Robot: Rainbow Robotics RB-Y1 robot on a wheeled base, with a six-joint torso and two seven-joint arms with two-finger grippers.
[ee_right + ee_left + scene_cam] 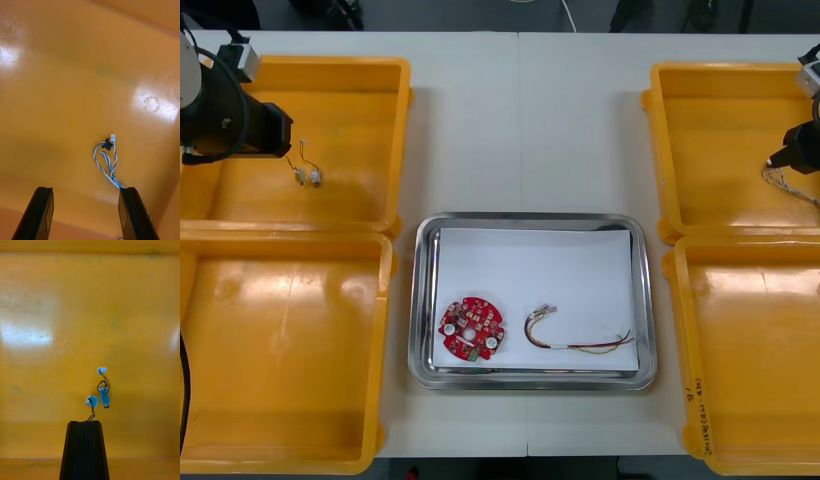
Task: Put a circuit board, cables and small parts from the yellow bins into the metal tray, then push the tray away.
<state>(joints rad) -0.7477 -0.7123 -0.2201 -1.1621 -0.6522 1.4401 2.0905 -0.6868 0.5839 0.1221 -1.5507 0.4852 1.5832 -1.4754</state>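
**Handling Notes: Cable and Small Parts**

The right gripper (86, 191) hangs over the far right bin (720, 130) with its fingers spread wide, holding nothing. The blue-white cable (108, 161) lies on the bin floor, its tail just beside one finger. It is probably light, soft and floppy; grip the twisted middle, not the small connector.

The left gripper (84, 424) is over the far left bin (350, 90), fingers pressed together. A thin black lead from the small parts (102, 392) reaches their tip; whether it is pinched cannot be told. The parts look tiny, light and apt to slip.

The board (472, 328) and red-yellow cable (575, 338) lie in the tray (530, 222).
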